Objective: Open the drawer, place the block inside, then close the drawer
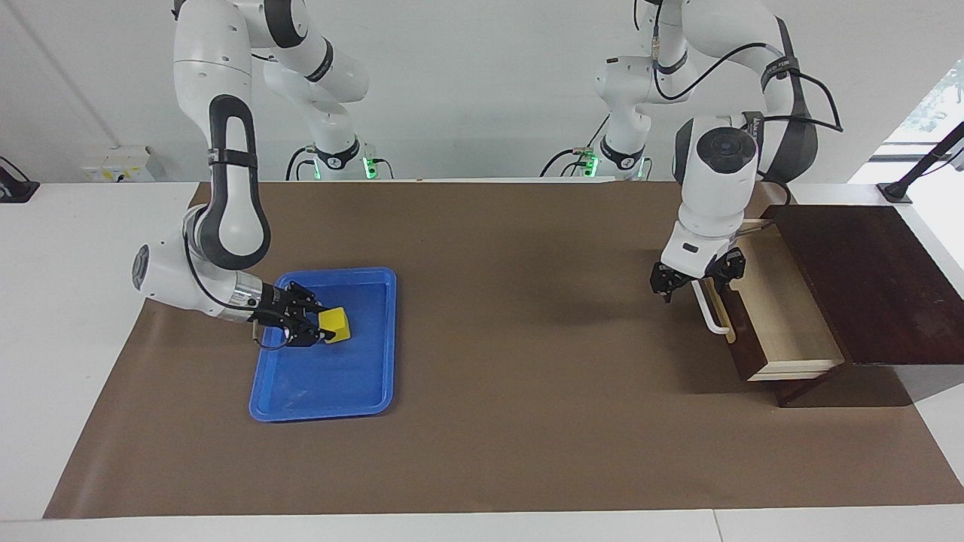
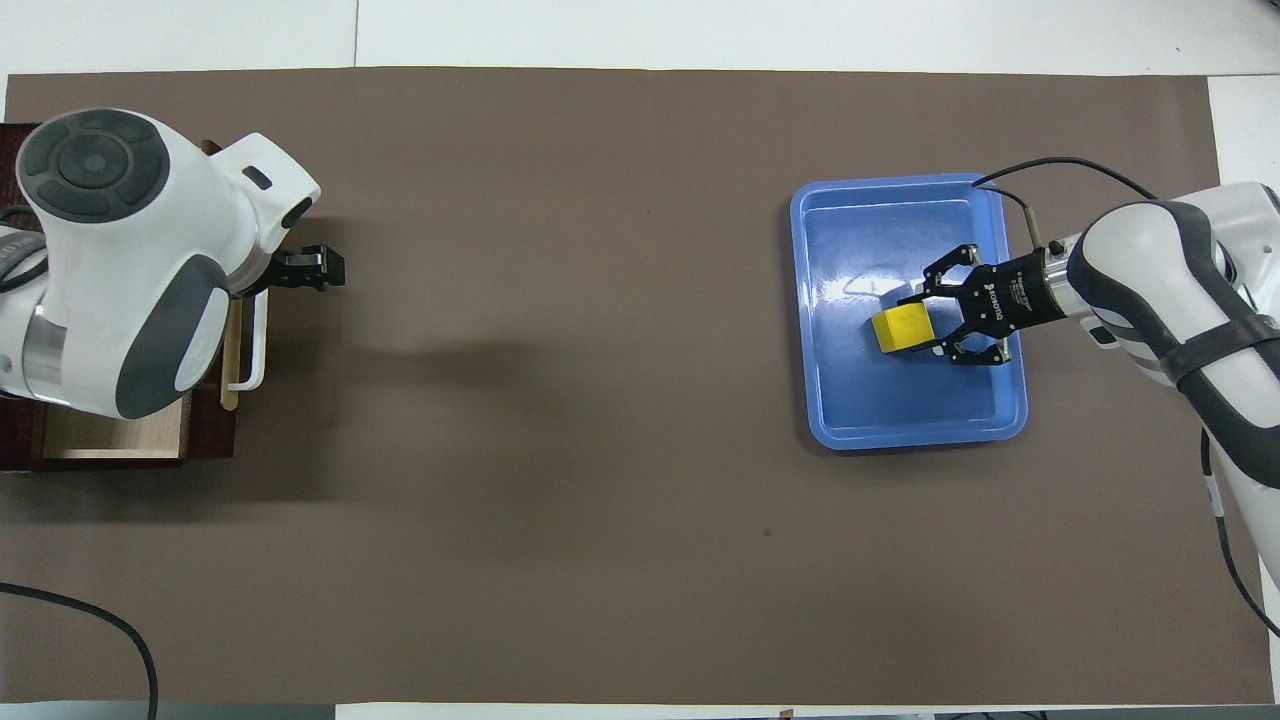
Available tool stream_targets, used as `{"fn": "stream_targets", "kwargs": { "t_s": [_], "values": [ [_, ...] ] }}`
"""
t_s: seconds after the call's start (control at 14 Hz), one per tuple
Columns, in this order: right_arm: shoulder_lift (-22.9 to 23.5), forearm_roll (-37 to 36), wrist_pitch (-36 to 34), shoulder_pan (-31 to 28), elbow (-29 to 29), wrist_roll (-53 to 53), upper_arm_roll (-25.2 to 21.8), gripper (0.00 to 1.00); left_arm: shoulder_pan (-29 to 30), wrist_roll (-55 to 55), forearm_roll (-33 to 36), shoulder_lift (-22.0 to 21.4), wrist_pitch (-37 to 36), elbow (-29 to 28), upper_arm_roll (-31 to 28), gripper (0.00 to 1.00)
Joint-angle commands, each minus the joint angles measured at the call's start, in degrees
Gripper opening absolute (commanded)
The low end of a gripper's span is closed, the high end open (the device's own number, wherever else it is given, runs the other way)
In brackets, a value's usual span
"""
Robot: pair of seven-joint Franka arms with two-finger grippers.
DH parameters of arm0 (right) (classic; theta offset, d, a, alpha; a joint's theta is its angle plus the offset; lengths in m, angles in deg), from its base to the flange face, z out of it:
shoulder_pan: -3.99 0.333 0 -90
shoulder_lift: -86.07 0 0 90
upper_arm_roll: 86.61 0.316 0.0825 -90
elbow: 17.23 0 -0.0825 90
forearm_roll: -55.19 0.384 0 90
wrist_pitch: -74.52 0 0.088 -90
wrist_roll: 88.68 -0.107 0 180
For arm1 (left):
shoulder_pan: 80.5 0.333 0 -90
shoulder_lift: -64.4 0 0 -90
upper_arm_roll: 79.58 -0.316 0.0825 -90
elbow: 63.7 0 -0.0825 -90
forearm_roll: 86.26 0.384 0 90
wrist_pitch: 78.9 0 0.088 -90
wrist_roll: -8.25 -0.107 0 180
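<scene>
The small yellow block sits in the blue tray toward the right arm's end of the table. My right gripper is shut on it, a finger on each side; the overhead view shows the same grip, right gripper on block. The drawer of the dark wooden box stands pulled out, its pale interior bare. My left gripper hangs open just above the white handle, not touching it. In the overhead view the left arm hides most of the drawer.
A brown mat covers the table between the tray and the box. The blue tray holds only the block. The box stands at the left arm's end, close to the mat's edge.
</scene>
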Motion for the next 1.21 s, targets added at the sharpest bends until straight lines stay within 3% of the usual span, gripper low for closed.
{"fn": "stream_targets", "kwargs": {
  "t_s": [0.0, 0.57, 0.86, 1.14],
  "values": [
    [-0.36, 1.38, -1.33, -0.23, -1.37, 1.39, 0.16, 0.0, -1.02, 7.56, -1.79, 0.38, -4.82, 3.08, -0.56, 1.0],
    [-3.51, 0.07, -7.92, 2.57, -7.17, -7.02, 0.07, 0.0, -1.11, 40.6, -8.46, -1.29, -5.36, 2.55, -0.65, 1.0],
    [-5.45, -0.02, -8.89, 7.84, -10.33, -18.71, 0.07, 0.0, -1.1, 56.42, -15.23, -1.29, -6.67, 4.04, -0.73, 1.0],
    [-5.89, 0.06, -8.19, 15.22, -14.2, -32.77, 0.07, 0.0, -4.6, 82.59, -16.74, -0.85, -7.38, 5.81, -0.29, 1.0]
  ]
}}
